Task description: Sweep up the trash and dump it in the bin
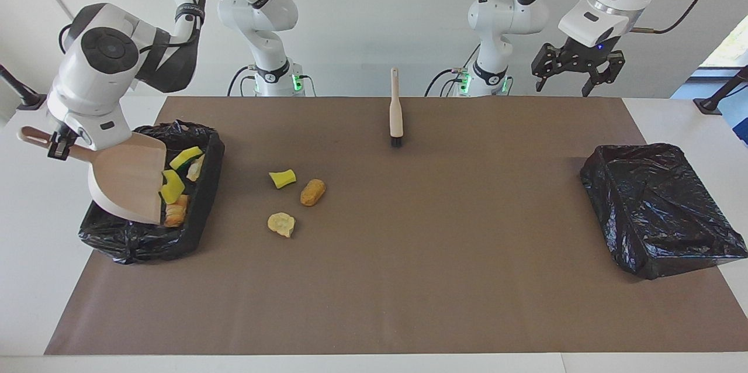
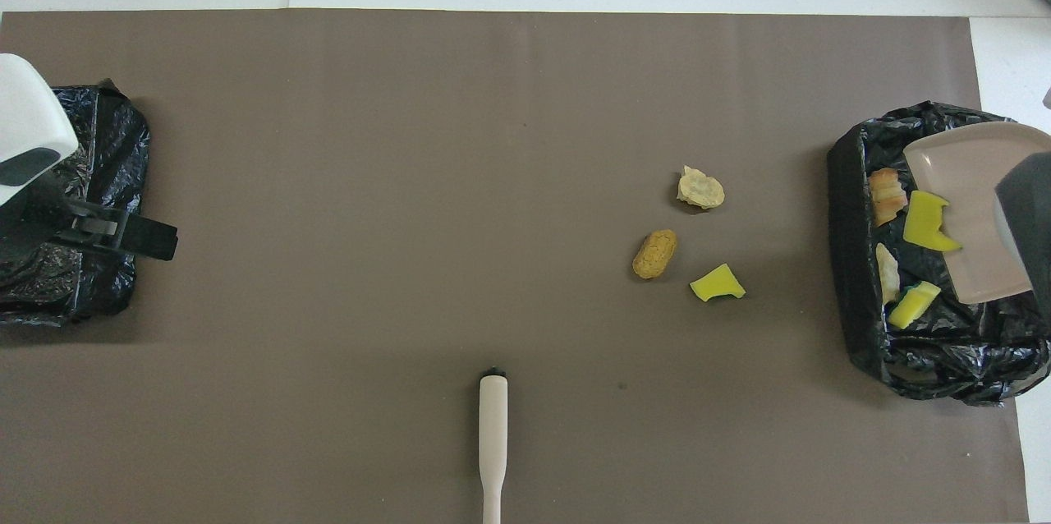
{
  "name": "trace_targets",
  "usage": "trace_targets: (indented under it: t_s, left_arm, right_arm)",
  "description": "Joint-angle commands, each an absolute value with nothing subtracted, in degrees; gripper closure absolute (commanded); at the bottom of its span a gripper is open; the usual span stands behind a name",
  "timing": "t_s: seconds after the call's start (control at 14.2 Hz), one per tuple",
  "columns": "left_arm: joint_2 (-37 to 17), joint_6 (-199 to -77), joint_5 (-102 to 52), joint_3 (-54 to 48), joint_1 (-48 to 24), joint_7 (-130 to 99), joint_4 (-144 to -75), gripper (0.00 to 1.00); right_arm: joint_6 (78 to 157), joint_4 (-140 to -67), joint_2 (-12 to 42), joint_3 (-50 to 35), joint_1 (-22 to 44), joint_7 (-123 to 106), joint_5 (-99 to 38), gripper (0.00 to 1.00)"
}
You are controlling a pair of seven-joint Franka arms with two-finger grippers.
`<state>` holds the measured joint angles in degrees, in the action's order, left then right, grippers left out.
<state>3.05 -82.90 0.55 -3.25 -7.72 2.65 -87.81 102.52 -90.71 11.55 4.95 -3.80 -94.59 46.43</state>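
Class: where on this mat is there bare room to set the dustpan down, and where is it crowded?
Bare: the mat between the brush and the empty bin. Crowded: three scraps beside the filled bin.

The right gripper [image 1: 57,147], clamped on the handle of the dustpan [image 1: 128,185], tips the pan over the black-lined bin [image 1: 193,231] at the right arm's end of the table, where a yellow sponge piece [image 1: 171,187] sits at the pan's lip above scraps already in the bin. Three scraps lie on the brown mat [image 1: 409,279]: a yellow piece [image 1: 283,178], a brown roll [image 1: 313,192] at its four o'clock, and a pale chunk [image 1: 281,224] at its six o'clock. The hand brush [image 1: 395,110] lies near the robots' edge, a second black-lined bin [image 1: 660,209] sits at the left arm's end, and the left gripper [image 1: 577,82] hangs open at that bin's eleven o'clock.
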Motion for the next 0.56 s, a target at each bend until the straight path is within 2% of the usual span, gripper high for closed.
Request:
trace_targets:
  t_s: [0.0,0.21,0.49]
  left_arm:
    - [3.43,-81.83,1.41,-3.34,-7.29,3.16,-87.36,0.00]
    - [3.43,-81.91,1.41,-3.34,-7.29,3.16,-87.36,0.00]
    - [3.43,-82.09,1.41,-3.34,-7.38,3.16,-87.36,0.00]
  right_arm:
    - [100.03,-92.20,9.58,4.75,-3.08,-92.99,48.34,1.00]
    - [97.04,-89.92,7.48,4.48,-2.20,-93.16,47.20,1.00]
    - [86.95,-86.14,5.80,-2.01,-2.29,-90.63,46.67,1.00]
